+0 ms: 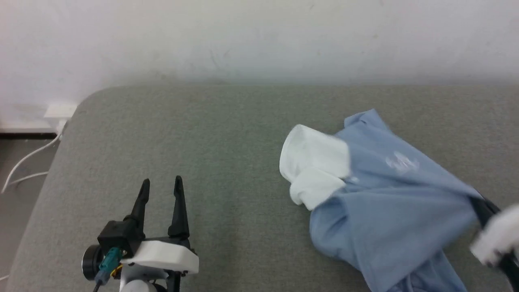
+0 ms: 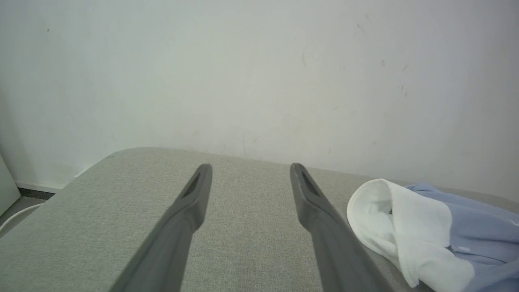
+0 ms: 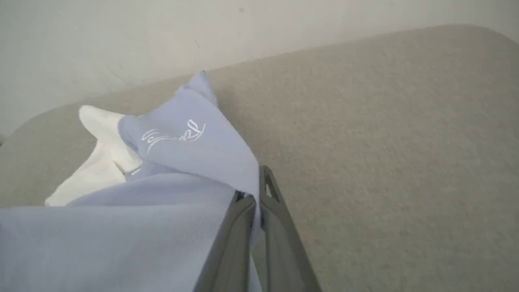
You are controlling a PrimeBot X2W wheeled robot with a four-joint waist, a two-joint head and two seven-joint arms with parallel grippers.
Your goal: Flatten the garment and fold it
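So there's just one garment here, a light blue shirt with white fabric sections. It's lying rumpled on the right half of the grey fabric-covered desk, white parts pointing toward the middle. There's one bit of white cursive lettering on the blue, readable-ish from the right wrist view.

Two tools, two dark fingers each. The left tool sits over the bare left part of the desk with its fingers spread apart, nothing between them and well clear of the shirt. In its own wrist view the left tool has the garment off to one side.

The right tool is pinched together on a blue edge of the garment, with cloth draped over one finger. In the head view the right tool is blurry at the frame edge.

Also two strands of white cable on the floor, left of the desk.
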